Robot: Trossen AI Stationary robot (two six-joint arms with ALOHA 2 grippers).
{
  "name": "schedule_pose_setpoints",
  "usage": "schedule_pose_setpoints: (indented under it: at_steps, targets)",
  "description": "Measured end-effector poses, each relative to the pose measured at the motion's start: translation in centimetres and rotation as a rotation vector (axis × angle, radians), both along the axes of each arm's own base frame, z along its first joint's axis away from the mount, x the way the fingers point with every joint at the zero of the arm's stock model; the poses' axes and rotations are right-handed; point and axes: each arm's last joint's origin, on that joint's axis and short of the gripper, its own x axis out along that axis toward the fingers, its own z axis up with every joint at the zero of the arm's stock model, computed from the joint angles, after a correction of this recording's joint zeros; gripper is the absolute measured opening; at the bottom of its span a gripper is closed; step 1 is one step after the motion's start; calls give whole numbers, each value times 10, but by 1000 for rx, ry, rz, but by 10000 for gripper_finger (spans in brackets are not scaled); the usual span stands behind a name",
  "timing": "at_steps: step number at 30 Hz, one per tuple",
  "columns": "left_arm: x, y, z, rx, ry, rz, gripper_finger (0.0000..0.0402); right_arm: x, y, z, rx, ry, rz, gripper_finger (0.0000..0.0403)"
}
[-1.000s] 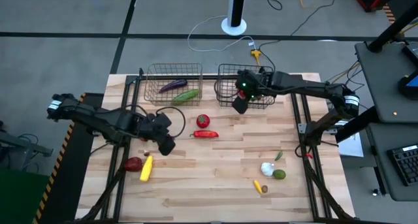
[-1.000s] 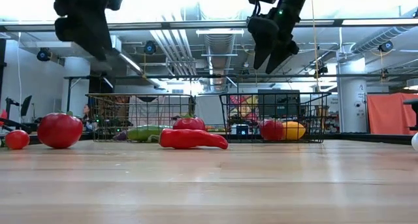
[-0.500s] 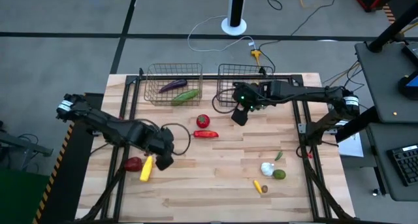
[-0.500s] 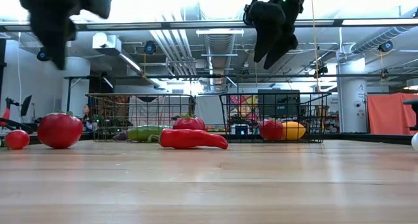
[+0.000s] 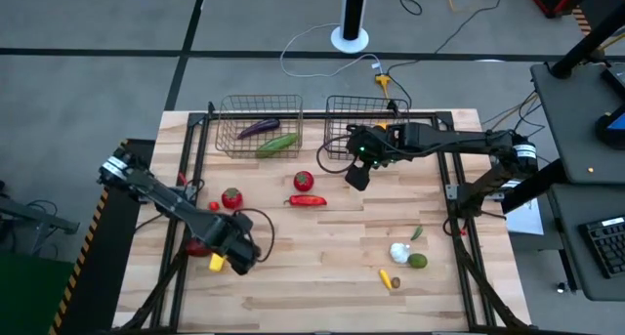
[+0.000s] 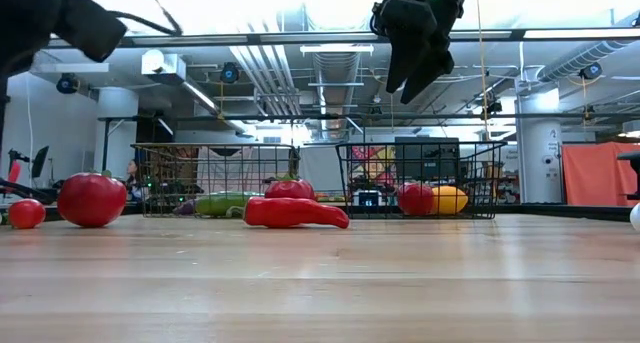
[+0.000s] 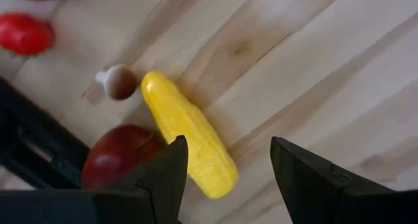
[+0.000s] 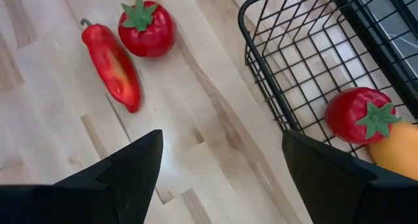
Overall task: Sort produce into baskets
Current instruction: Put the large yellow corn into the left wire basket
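My left gripper (image 5: 240, 255) hangs open above the table's near left part and points down. The yellow corn (image 7: 189, 142) lies flat on the wood below it, beside one finger (image 7: 163, 178); a dark red piece (image 7: 121, 155) lies against the corn. My right gripper (image 5: 356, 174) is open in the air, just in front of the dark basket (image 8: 307, 67), which holds a tomato (image 8: 359, 116) and an orange (image 8: 398, 149). Below and ahead of it lie a red pepper (image 8: 111, 64) and a tomato (image 8: 147, 28). The copper basket (image 5: 260, 125) holds an eggplant (image 5: 259, 128) and a cucumber (image 5: 278, 143).
A tomato (image 5: 231, 197) and a small red piece (image 5: 213, 206) lie left of centre, with a small mushroom (image 7: 117, 82) near the corn. Garlic (image 5: 399, 251), a green piece (image 5: 417, 261) and a small yellow piece (image 5: 386, 277) lie near the right front. Bare wood fills the middle.
My left gripper has swung toward the table's near edge and down, tipping until it points straight down over the corn. My right gripper has drawn back from over the dark basket toward the near edge. Both stay open, and no produce has moved.
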Motion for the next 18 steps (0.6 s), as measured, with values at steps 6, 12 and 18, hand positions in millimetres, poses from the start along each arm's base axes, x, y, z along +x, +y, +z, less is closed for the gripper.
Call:
schedule_pose_setpoints:
  at_steps: [6,12,18]
  targets:
    - [2,-4,-8,17,35,47,201,0,0,0,-1,1,2,306]
    - [4,-5,-15,33,66,86,201,0,0,0,-3,2,6,306]
    - [7,-8,-26,47,131,93,211,0,0,0,-8,3,15,306]
